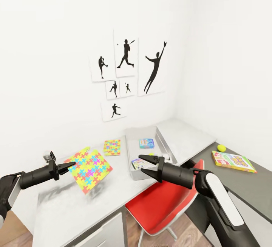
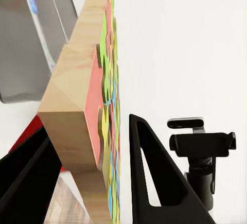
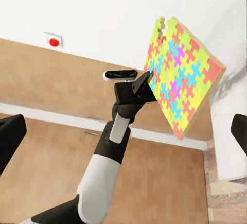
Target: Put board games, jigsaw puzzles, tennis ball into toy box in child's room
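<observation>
One puzzle (image 1: 89, 170) in L tool (image 1: 71, 166)

White walls (image 1: 56, 50), black sports silhouettes (image 1: 126, 73) at centre, red chair (image 1: 162, 205) lower middle, plank floor (image 1: 132, 232).

We see bright, even, sourceless light; soft smudged shadows on the table (image 1: 75, 209); wide-angle bending at frame edges; renders soft and smeared in places.

Both arms are coloured black near the hands and white farther back. Each hand (image 1: 70, 165) (image 1: 146, 166) is made with two black pointed fingers.
</observation>
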